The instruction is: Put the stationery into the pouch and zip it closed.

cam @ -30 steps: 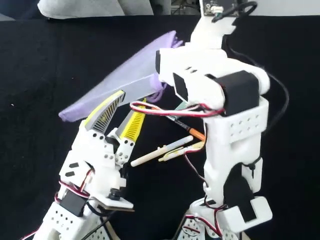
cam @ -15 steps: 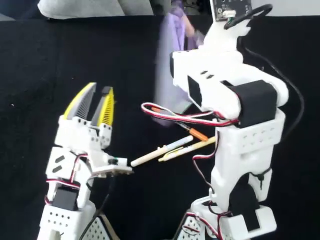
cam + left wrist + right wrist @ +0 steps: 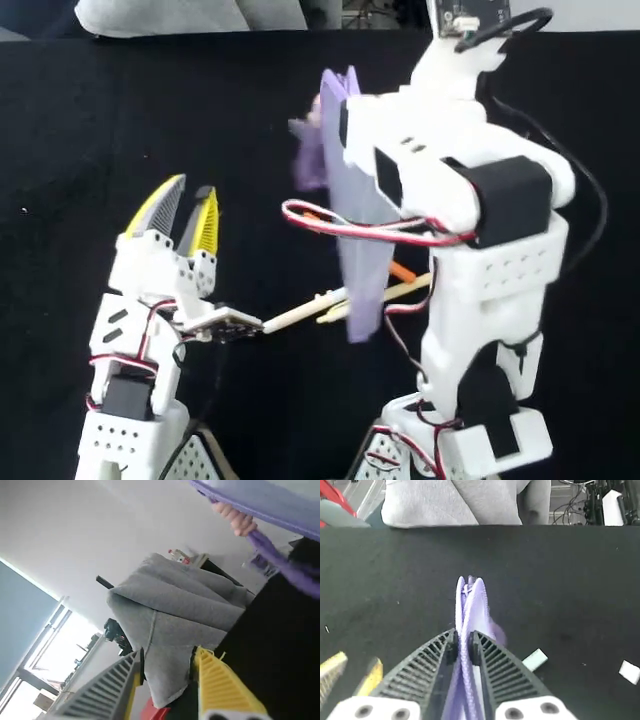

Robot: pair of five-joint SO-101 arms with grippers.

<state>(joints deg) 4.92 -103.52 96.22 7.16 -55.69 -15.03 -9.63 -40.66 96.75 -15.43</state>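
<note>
Pouch lilac, hanging edge-on, clamped in right pincer, left pincer narrowly parted

left fingers: parted | pouch: purple, well beyond them (not touching) | grey cloth: behind black table

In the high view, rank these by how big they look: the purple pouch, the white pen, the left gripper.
1. purple pouch
2. left gripper
3. white pen, partly hidden behind the pouch
</note>
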